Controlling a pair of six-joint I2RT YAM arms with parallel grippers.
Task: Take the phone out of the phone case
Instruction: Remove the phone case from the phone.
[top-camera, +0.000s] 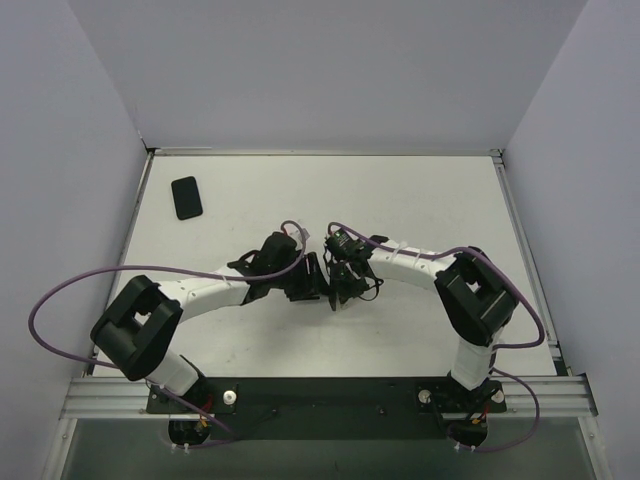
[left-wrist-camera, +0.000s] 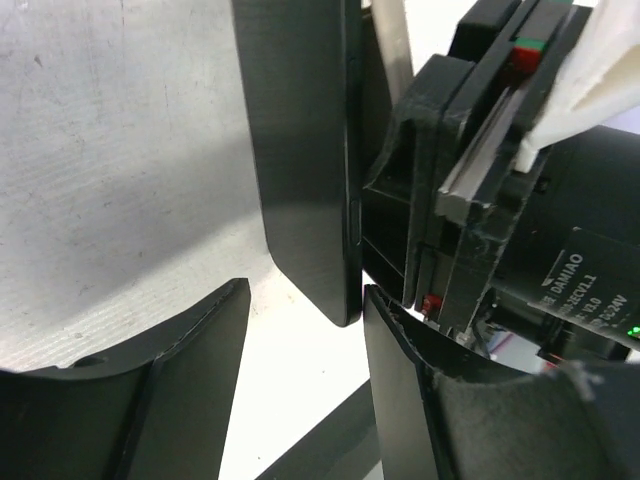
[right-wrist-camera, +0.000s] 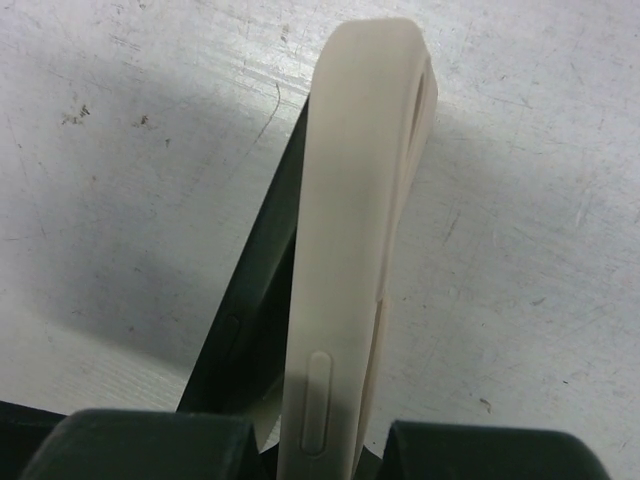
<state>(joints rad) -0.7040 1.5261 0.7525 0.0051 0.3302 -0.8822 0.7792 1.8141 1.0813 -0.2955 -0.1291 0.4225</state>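
The left gripper (top-camera: 322, 285) reaches in to the middle of the table (top-camera: 420, 200), well to the right of a dark flat slab (top-camera: 186, 197) that lies alone near the far left corner. Its two fingers (left-wrist-camera: 130, 400) stand on either side of the phone's (left-wrist-camera: 300, 180) lower end. A sliver of bright table shows between the left-hand finger and the phone, so I cannot tell whether the jaws are clamping it or only bracketing it. The phone is a dark slab standing on edge. In the right wrist view it leans away to the left of the phone case (right-wrist-camera: 355, 200), partly out of it. The case is pale, milky and soft-looking, with a side button moulded near its lower end. The right gripper (top-camera: 340, 285) meets the left one tip to tip and is closed on the case, its fingers (right-wrist-camera: 500, 455) pressing the near end from both sides.
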